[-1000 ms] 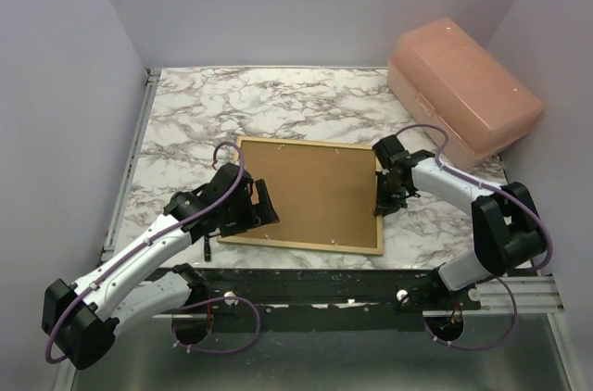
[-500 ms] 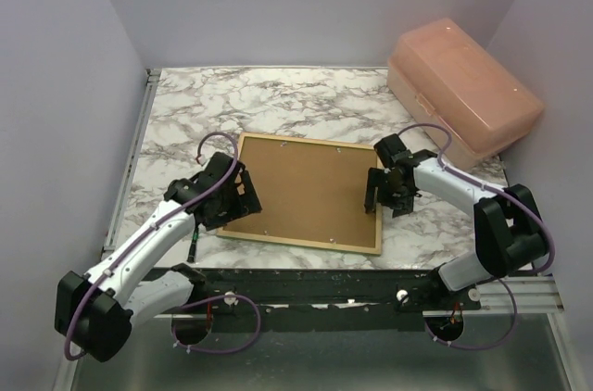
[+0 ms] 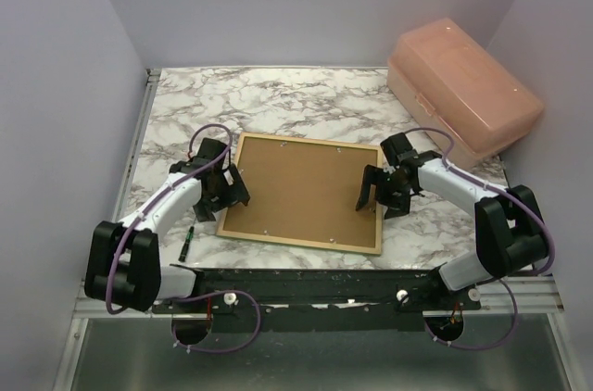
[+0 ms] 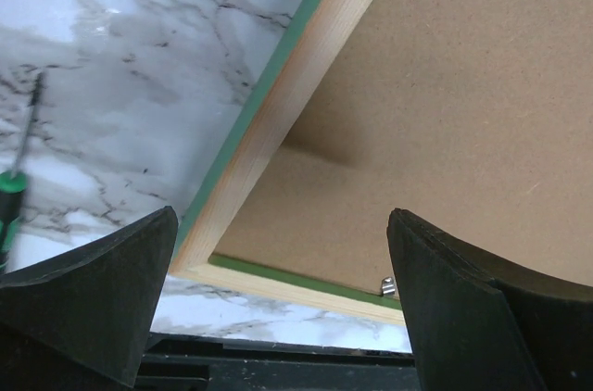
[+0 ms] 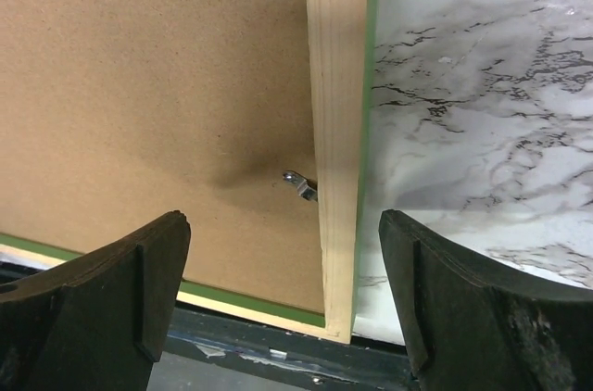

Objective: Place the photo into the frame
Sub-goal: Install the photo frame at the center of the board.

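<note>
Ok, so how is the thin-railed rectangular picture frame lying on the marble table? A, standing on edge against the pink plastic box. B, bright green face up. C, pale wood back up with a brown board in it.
C: the picture frame shows pale wood rails facing up around the plain brown backing board, and only a thin green edge shows at the rails' outer side in both wrist views.

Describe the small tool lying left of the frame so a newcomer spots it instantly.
Find the marble table, then the frame lying back-up in its middle. Just off the frame's near left corner lies a screwdriver, apart from the frame. It is the only small loose thing there: thin dark shaft, green-and-black handle.
</note>
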Available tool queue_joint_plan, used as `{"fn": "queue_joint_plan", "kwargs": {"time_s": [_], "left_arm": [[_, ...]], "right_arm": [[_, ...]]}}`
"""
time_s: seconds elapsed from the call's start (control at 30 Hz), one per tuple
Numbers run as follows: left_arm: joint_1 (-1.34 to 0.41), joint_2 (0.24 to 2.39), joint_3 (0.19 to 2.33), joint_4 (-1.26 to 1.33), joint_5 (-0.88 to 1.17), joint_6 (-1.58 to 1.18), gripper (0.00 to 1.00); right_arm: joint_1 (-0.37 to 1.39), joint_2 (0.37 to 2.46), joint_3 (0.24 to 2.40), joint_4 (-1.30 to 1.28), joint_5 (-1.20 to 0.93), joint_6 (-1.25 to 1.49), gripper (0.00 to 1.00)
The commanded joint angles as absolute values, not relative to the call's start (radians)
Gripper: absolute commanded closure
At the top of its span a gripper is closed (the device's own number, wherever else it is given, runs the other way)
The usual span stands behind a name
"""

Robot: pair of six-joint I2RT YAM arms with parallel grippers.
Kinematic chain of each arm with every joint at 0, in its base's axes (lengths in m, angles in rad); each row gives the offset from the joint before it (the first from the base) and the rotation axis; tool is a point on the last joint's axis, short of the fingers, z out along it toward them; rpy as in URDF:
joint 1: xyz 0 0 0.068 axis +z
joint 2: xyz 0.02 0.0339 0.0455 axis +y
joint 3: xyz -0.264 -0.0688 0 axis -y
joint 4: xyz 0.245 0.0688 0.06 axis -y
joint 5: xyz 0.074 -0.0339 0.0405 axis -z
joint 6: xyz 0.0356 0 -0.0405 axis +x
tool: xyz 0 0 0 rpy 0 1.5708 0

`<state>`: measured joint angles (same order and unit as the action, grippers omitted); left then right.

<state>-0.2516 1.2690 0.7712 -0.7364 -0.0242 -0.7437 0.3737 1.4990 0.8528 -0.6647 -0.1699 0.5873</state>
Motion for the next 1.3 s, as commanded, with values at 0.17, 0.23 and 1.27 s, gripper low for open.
{"fn": "queue_joint_plan", "kwargs": {"time_s": [0.17,0.23,1.27], "left_arm": [[-0.235,1.451,0.772,-0.629,0.093,-0.678,0.01],[-0.238,1.457,0.777,-0.631,0.118,-0.664,0.03],[-0.723,1.04,0.588,-0.752,0.027,-1.017,0.01]], "right_arm": [[0.334,1.526,0.826,-0.613,-0.29,0.582,0.09],[0.333,1.535,0.829,-0.612,-0.301,0.581,0.09],[0.33,1.527,0.883,-0.686,-0.032,0.562,0.0]]}}
